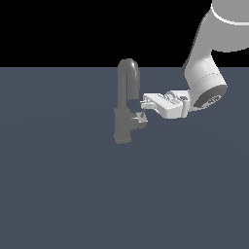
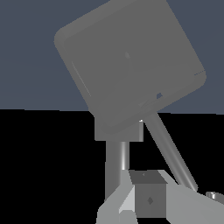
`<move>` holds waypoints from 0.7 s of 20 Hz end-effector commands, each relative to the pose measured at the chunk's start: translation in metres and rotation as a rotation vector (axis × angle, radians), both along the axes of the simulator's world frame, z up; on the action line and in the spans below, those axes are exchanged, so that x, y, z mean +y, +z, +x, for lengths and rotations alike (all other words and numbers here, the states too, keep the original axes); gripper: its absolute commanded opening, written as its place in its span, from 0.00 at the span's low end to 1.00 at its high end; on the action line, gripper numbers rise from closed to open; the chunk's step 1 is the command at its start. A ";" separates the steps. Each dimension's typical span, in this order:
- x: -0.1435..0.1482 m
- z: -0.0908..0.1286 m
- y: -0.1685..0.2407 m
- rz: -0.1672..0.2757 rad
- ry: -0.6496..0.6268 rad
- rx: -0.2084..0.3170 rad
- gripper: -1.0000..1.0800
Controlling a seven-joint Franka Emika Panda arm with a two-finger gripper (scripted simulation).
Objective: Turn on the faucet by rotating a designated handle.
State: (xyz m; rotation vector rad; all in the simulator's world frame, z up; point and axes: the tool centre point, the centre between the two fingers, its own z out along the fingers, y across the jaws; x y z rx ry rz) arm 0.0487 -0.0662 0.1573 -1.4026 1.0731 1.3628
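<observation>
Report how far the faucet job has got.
Done: the approach. The gripper has reached the handle on the exterior view's right of the faucet. In hand: engaging the handle; whether the jaws actually clamp it cannot be told. Left: the rotation itself; nothing visible shows the handle turned or water flowing.

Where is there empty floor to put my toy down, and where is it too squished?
In the exterior view, the dark floor lies bare in front of the faucet and out to that view's left. Bare floor also shows below the white arm, toward the view's right. It is crowded beside the faucet's base, where the claw sits at the handle.
</observation>
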 end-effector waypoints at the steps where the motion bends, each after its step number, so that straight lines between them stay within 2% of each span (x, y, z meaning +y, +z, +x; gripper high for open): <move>1: -0.004 -0.013 -0.012 0.003 0.003 0.021 0.00; 10: -0.011 -0.040 -0.028 0.004 0.005 0.027 0.00; 11: -0.011 -0.040 -0.028 0.004 0.005 0.027 0.00; 12: -0.007 -0.028 -0.014 0.002 0.005 -0.003 0.00; 14: -0.009 -0.034 -0.028 0.002 0.005 0.004 0.00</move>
